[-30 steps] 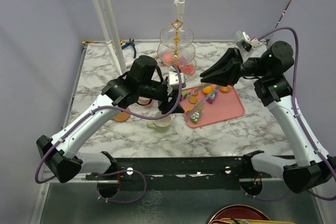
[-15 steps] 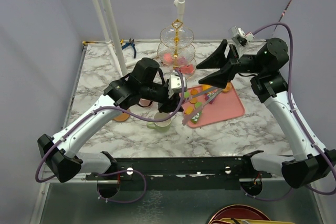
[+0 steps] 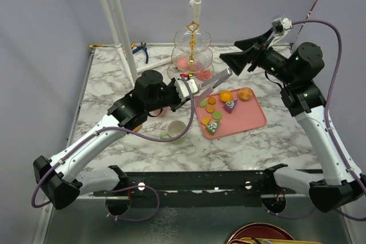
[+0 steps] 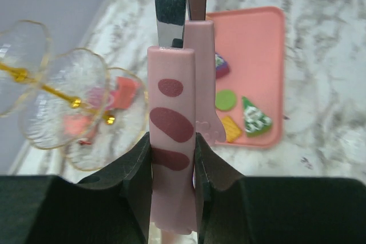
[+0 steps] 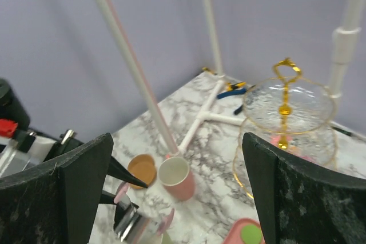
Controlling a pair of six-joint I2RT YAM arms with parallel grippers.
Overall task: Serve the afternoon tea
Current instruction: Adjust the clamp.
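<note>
Left gripper (image 4: 173,158) narrowed onto pink spotted tongs (image 4: 170,92), handle pinched between both fingers, metal tips out to the right, away from the glass three-tier stand (image 3: 193,55). Right gripper (image 3: 240,52) spread wide, nothing in it, up in the air just right of the stand. Stand at back of marble table (image 3: 108,78), pink and red pieces on lower tiers. Macarons (image 3: 210,108) and cakes (image 3: 230,105) on pink tray (image 3: 254,121) in front of it. Pale-green mug (image 3: 175,130) left of tray; pink mug (image 5: 178,178) beside brown coaster (image 5: 142,171).
</note>
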